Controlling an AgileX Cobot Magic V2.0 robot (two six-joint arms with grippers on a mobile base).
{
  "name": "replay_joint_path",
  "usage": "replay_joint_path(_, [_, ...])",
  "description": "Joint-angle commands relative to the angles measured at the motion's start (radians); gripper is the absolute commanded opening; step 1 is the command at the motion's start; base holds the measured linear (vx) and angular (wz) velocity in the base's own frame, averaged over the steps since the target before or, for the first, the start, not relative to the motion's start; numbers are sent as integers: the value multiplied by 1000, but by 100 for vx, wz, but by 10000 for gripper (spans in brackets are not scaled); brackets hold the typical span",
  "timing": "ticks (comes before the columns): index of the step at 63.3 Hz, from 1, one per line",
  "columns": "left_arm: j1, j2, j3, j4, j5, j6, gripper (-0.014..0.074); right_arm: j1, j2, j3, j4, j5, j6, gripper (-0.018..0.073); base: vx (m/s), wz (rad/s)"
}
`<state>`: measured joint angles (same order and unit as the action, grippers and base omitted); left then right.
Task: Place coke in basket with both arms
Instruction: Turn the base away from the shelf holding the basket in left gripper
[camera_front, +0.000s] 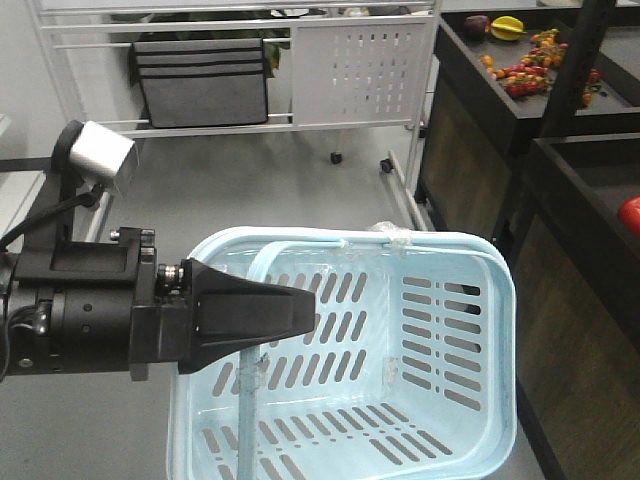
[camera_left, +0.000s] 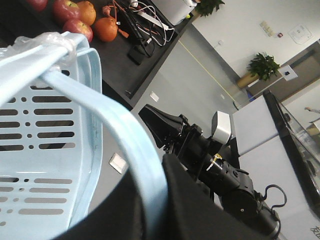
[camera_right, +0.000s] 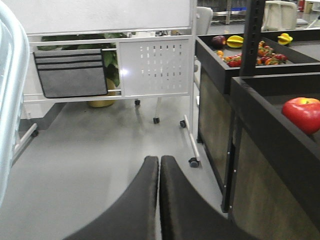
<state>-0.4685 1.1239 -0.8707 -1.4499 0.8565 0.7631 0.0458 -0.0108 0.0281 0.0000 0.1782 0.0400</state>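
The pale blue basket (camera_front: 500, 300) hangs tilted in the air and nothing lies in it. Its thin hoop handle (camera_left: 115, 130) runs between the black jaws of my left gripper (camera_left: 156, 192), which is shut on it. The basket's slotted wall (camera_left: 45, 130) fills the left of the left wrist view. My right gripper (camera_front: 305, 305), a black wedge with a silver-grey box on a stalk, is shut on nothing. It also shows as right gripper (camera_right: 159, 160) and right gripper (camera_left: 150, 114). The coke is out of view.
A wheeled white board stand (camera_front: 360, 70) with a grey pouch (camera_front: 200, 80) stands behind. Dark shelves (camera_front: 470, 110) with fruit line the right side, holding a red apple (camera_right: 302, 112). Apples, oranges (camera_left: 75, 20) and cables lie on another dark shelf. Grey floor lies between.
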Motion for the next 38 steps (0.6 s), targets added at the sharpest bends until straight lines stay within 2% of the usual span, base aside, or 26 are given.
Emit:
replay_joint_path(1, [-4,-24,-25,-87,10,11,-6,-3,-17,11,-7,-73,-8,-5,13,-25])
replay_joint_path(38, [-4,-24,-25,-87,10,11,-6,-3,-17,11,-7,-73,-8,-5,15,-14])
